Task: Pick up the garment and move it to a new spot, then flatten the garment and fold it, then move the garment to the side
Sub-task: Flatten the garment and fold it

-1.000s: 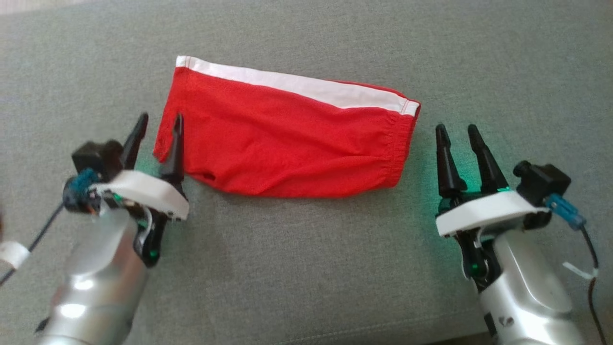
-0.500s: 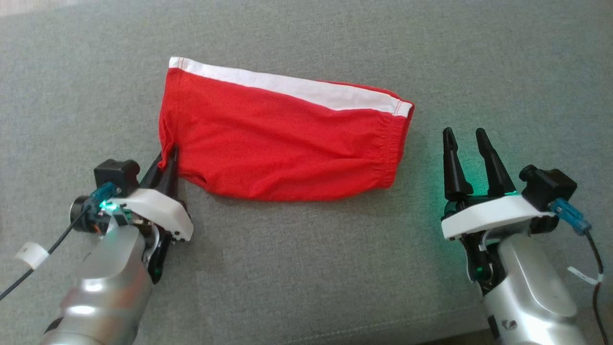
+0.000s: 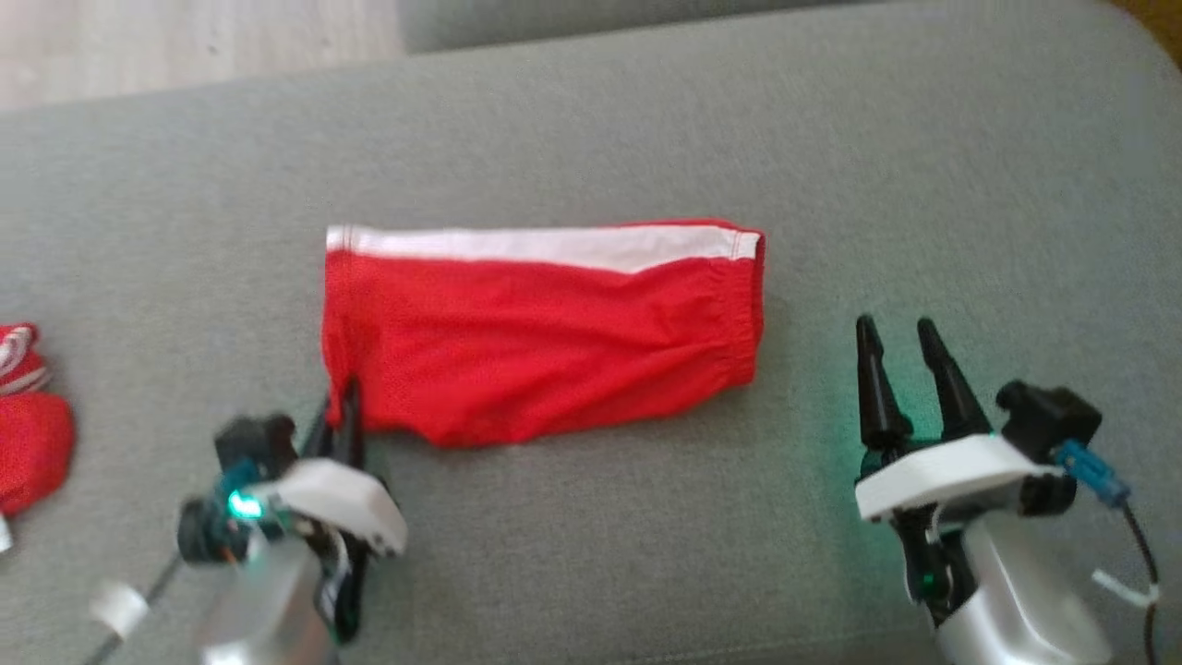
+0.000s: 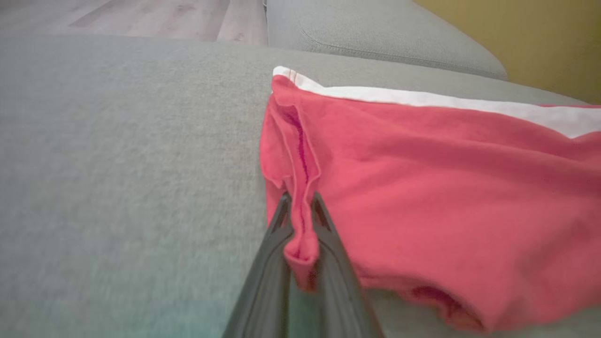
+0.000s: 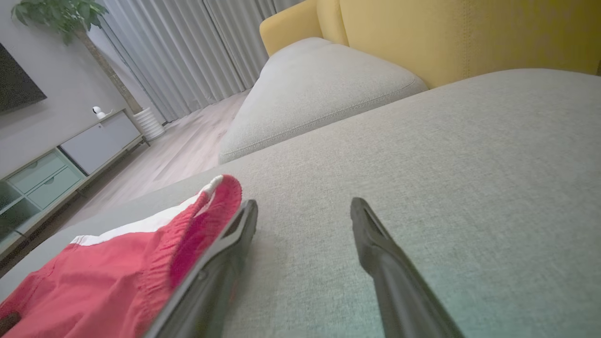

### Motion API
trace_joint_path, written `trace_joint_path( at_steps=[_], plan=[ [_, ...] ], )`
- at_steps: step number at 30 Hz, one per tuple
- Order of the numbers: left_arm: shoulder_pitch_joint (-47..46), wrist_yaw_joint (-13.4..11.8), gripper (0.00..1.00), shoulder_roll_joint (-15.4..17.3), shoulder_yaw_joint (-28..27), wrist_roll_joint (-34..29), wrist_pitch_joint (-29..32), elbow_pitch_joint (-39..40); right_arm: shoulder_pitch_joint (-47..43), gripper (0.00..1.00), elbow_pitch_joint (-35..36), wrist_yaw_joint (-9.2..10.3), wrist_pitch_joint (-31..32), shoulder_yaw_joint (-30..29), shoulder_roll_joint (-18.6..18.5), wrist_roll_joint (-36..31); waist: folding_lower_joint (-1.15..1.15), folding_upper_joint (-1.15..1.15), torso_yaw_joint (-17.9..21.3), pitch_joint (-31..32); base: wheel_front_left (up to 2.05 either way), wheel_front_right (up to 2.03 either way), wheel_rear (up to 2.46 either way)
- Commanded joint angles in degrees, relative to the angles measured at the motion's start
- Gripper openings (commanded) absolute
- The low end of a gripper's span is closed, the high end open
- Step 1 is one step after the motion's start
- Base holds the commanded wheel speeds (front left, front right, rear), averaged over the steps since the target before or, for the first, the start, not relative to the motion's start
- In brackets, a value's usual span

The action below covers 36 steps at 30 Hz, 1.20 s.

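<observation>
The garment (image 3: 545, 337) is a pair of red shorts with a white side stripe, folded and lying flat on the grey sofa cushion (image 3: 591, 554). My left gripper (image 3: 342, 406) is shut on the garment's near left corner; the left wrist view shows a pinched fold of the red garment (image 4: 422, 188) between the two dark fingers of the left gripper (image 4: 300, 211). My right gripper (image 3: 898, 334) stands open to the right of the elastic waistband, apart from it. In the right wrist view the right gripper (image 5: 305, 209) holds nothing, and the garment (image 5: 117, 277) lies beside its left finger.
Another red and white piece of clothing (image 3: 28, 416) lies at the far left edge of the cushion. Wood floor (image 3: 185, 42) shows beyond the cushion's far edge. A second grey cushion (image 5: 319, 89) and a yellow sofa back (image 5: 446, 33) are behind.
My left gripper has shut on the garment's near left corner and drawn it back toward me. The head camera has tilted, so the whole picture has shifted. The right gripper stays open.
</observation>
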<state>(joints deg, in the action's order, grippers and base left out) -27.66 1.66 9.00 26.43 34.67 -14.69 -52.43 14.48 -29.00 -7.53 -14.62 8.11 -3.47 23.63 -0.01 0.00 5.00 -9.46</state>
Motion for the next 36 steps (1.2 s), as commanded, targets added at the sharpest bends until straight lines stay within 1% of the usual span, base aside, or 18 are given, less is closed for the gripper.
trace_joint_path(
  at_steps=[1, 6, 7, 8, 9, 10, 15, 18, 19, 23, 30, 32, 33, 34, 35, 36],
  plan=[
    [1.42, -1.09, 0.00, 0.46, -3.11, -1.43, -0.29, 3.26, 0.27, 1.00, 1.37, 0.04, -0.38, 1.34, 0.59, -0.72, 0.01, 0.00, -1.91, 2.40, 0.00, 0.00, 0.00],
    [7.40, -3.28, 0.00, -1.55, -6.31, -4.98, -0.30, 8.33, -0.80, 1.00, 1.79, 0.04, -0.38, 3.08, 0.59, -2.42, 0.01, 0.00, -4.05, 3.74, 0.00, 0.00, 0.00],
    [8.09, -3.45, 0.25, -1.78, -7.00, -5.72, -0.30, 9.26, -0.65, 1.00, 2.03, 0.04, -0.38, 3.81, 0.59, -2.62, 0.01, 0.00, -4.42, 3.72, 0.00, 0.00, 0.00],
    [8.72, -3.51, 0.60, -2.02, -7.57, -6.58, -0.30, 10.18, -0.35, 1.00, 2.28, 0.04, -0.38, 4.63, 0.59, -2.73, 0.01, 0.00, -4.75, 3.62, 0.00, 0.00, 0.00],
    [9.31, -3.51, 0.98, -2.32, -8.17, -7.34, -0.30, 11.09, 0.14, 1.00, 2.54, 0.04, -0.38, 5.53, 0.59, -3.05, 0.01, 0.00, -5.09, 3.52, 0.00, 0.00, 0.00],
    [9.87, -3.46, 1.00, -2.68, -8.72, -8.06, -0.30, 11.93, 0.64, 1.00, 2.69, 0.04, -0.38, 6.30, 0.59, -3.31, 0.01, 0.00, -5.55, 3.38, 0.00, 0.00, 0.00],
    [12.03, -2.29, 1.00, -4.27, -10.55, -11.58, -0.30, 14.59, 3.67, 1.00, -0.48, 0.04, -0.38, 10.03, 0.59, -3.38, 0.01, 0.00, -7.79, 2.64, 0.00, 0.00, 0.00],
    [12.89, -1.30, 1.00, -5.02, -11.25, -12.94, -0.30, 14.96, 5.24, 1.00, -4.62, 0.04, -0.38, 9.34, 0.59, -4.86, 0.01, 0.00, -9.23, 2.25, 0.00, 0.00, 0.00],
    [12.89, -1.30, 1.00, -5.02, -11.25, -12.94, -0.30, 14.96, 5.24, 1.00, -4.62, 0.04, -0.38, 9.34, 0.59, -4.86, 0.01, 0.00, -9.23, 2.25, 0.00, 0.00, 0.00],
    [13.56, -0.18, 1.00, -5.58, -12.25, -14.13, -0.30, 14.68, 6.86, 1.00, -10.72, 0.04, -0.38, 7.80, 0.59, -6.41, 0.01, 0.00, -10.68, 1.50, 0.00, 0.00, 0.00],
    [13.73, 1.00, 1.00, -5.98, -13.91, -15.89, -0.30, 14.80, 8.90, 1.00, -19.59, 0.04, -0.38, 7.38, 0.59, -4.37, 0.01, 0.00, -12.10, 0.14, 0.00, 0.00, 0.00],
    [13.68, 1.20, 1.00, -6.03, -14.23, -16.18, -0.30, 14.93, 9.36, 1.00, -21.26, 0.04, -0.38, 8.45, 0.59, -2.91, 0.01, 0.00, -12.39, -0.22, 0.00, 0.00, 0.00],
    [13.67, 1.31, 1.00, -6.05, -14.36, -16.33, -0.30, 14.97, 9.60, 0.96, -21.79, 0.04, -0.38, 9.55, 0.59, -1.72, 0.01, 0.00, -12.49, -0.36, 0.00, 0.00, 0.00],
    [13.69, 1.44, 1.00, -6.07, -14.44, -16.49, -0.30, 14.96, 9.80, 0.87, -22.23, 0.04, -0.38, 10.96, 0.59, -0.34, 0.01, 0.00, -12.60, -0.46, 0.00, 0.00, 0.00],
    [13.69, 1.55, 1.00, -6.08, -14.49, -16.66, -0.30, 14.93, 10.05, 0.71, -22.57, 0.04, -0.38, 12.46, 0.59, 1.24, 0.01, 0.00, -12.72, -0.58, 0.00, 0.00, 0.00],
    [13.71, 1.69, 1.00, -6.09, -14.48, -16.68, -0.30, 14.92, 10.39, 0.45, -23.01, 0.04, -0.38, 13.73, 0.59, 2.63, 0.01, 0.00, -12.83, -0.66, 0.00, 0.00, 0.00]
  ],
)
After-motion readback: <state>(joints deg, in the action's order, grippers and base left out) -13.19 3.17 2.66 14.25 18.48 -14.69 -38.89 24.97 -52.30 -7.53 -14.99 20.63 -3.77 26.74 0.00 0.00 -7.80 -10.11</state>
